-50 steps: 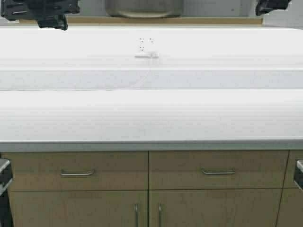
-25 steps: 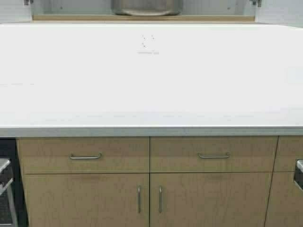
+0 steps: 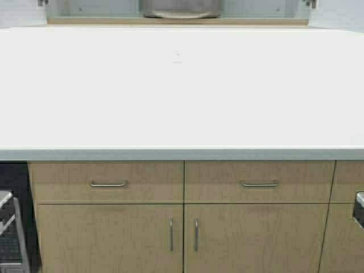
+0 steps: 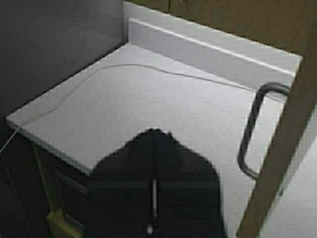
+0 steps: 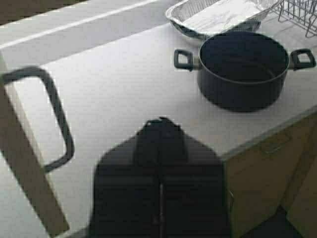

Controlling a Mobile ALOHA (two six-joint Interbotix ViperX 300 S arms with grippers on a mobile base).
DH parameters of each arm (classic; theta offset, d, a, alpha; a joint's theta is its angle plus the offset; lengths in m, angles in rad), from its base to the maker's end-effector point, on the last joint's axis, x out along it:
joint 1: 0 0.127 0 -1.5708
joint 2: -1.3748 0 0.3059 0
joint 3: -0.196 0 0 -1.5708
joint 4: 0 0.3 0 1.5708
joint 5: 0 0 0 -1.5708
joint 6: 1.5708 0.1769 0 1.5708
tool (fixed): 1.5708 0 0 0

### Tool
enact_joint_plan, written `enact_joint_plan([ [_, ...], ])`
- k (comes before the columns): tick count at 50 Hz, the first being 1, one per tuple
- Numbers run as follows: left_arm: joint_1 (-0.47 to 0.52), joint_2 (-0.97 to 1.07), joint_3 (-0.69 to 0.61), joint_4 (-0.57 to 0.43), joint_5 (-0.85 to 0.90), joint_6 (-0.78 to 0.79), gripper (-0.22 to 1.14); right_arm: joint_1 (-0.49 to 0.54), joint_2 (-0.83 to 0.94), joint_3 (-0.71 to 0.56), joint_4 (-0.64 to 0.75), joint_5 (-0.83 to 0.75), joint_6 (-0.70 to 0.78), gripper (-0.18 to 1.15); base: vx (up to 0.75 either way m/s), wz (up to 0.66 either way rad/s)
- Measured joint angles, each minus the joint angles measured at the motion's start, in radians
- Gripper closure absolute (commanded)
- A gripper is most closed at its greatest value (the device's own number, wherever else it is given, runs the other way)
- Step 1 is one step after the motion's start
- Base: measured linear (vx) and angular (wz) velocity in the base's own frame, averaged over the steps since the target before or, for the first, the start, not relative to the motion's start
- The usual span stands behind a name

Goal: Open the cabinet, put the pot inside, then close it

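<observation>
I had the white counter (image 3: 182, 91) filling most of the high view, and I placed everything else from it. Under its front edge ran the base cabinet (image 3: 108, 239), with two drawers above two doors. Above the counter's far edge the cabinet (image 3: 85, 21) stood open, with its shelf lip and inner back wall showing. The pot (image 3: 181, 8) sat on that shelf, about centred over the counter; I saw only its grey metal lower part. Neither arm showed in the high view.

In the right wrist view a second, dark two-handled pot (image 5: 242, 69) stood on the counter near its front edge. A foil tray (image 5: 218, 14) lay just behind it and a wire rack (image 5: 299, 15) was beside that. A wooden door edge (image 5: 25, 183) with a bar handle (image 5: 54, 119) hung above the counter, close to the right gripper (image 5: 161, 124). Its fingers were pressed together with nothing between them.

The left wrist view showed another door (image 4: 277, 163) and its handle (image 4: 250, 129) over the counter's end. A thin cable (image 4: 114, 67) lay across that surface. The left gripper (image 4: 154, 134) was likewise closed tight and held nothing.
</observation>
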Motion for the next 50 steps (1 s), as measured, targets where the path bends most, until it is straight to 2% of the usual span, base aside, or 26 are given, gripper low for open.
enact_joint_plan([
  [13, -0.032, 0.195, -0.224, 0.002, -0.011, -0.021, 0.89, 0.012, 0.120, -0.173, 0.002, -0.029, -0.005, 0.91, 0.01, 0.00],
  [24, -0.110, 0.293, -0.359, 0.002, -0.011, -0.031, 0.89, 0.095, 0.155, -0.241, 0.000, -0.037, -0.005, 0.91, 0.02, 0.00],
  [35, -0.146, 0.290, -0.360, 0.002, 0.000, -0.038, 0.89, 0.149, 0.155, -0.253, 0.000, -0.037, -0.006, 0.91, 0.01, 0.01],
  [43, -0.193, 0.255, -0.307, 0.002, 0.000, -0.044, 0.89, 0.202, 0.153, -0.252, 0.000, -0.037, -0.006, 0.91, 0.00, 0.00],
  [50, -0.273, 0.187, -0.232, 0.002, 0.003, -0.046, 0.89, 0.296, 0.117, -0.213, 0.000, -0.038, -0.006, 0.91, 0.00, 0.00],
])
